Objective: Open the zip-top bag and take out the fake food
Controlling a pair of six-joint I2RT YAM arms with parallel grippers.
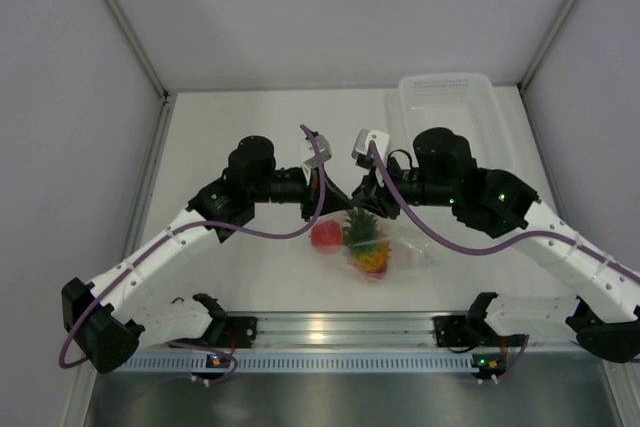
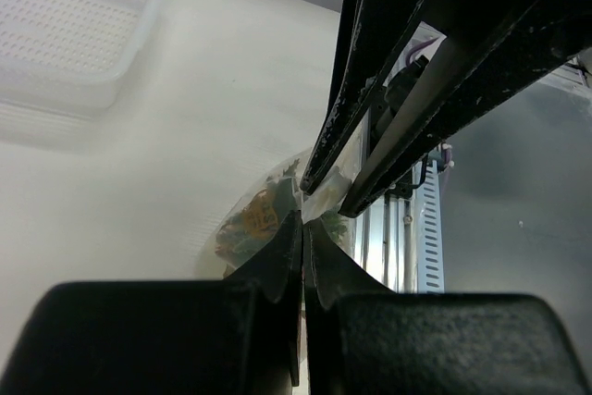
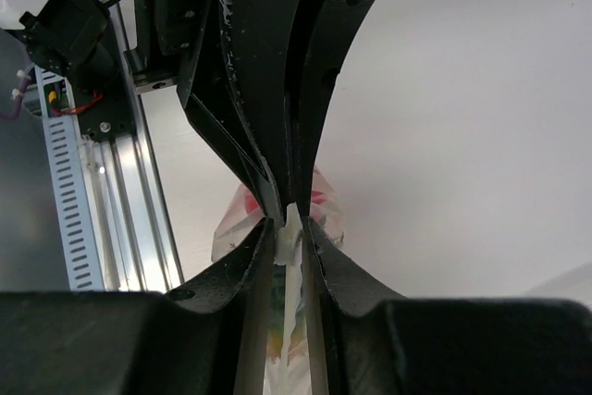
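Observation:
The zip-top bag (image 1: 408,252) hangs just above the table's middle. Inside it are the toy pineapple (image 1: 366,239) with its green crown and a red fruit (image 1: 326,235). My left gripper (image 1: 330,201) and right gripper (image 1: 353,197) meet tip to tip over the bag's top edge, and only the left is shut on it. In the left wrist view my left gripper (image 2: 303,227) is closed, with the bag (image 2: 248,221) hanging beyond it. In the right wrist view my right gripper (image 3: 290,222) is part open around the white zip strip (image 3: 289,240). The second red fruit is hidden.
The rigid translucent bin (image 1: 445,105) stands at the back right and also shows in the left wrist view (image 2: 74,25). The aluminium rail (image 1: 340,331) with the arm bases runs along the near edge. Grey walls close the left, right and back.

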